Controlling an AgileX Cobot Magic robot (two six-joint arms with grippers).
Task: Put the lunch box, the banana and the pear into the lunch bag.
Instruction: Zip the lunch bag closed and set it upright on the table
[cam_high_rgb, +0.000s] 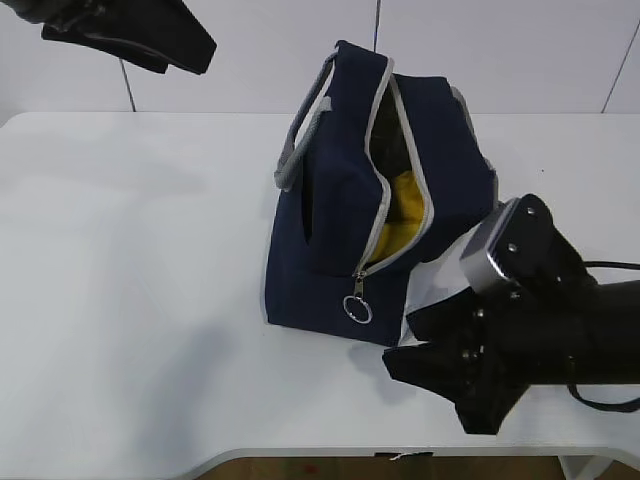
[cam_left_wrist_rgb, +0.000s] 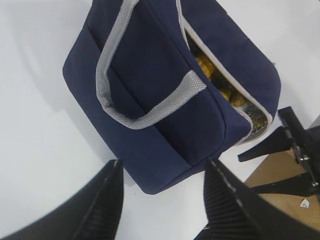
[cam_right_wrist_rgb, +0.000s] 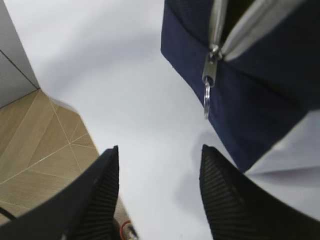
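White surface (cam_high_rgb: 130, 300) carries the unzipped lunch bag (cam_high_rgb: 330, 260), just left of the released, empty right tool (cam_high_rgb: 440, 375).

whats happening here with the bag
The navy lunch bag sits on the white table, unzipped, with yellow fruit showing inside. Neither arm holds anything: the left gripper hangs open above the bag, and the right gripper is open near the zipper's ring pull. The lunch box isn't visible.
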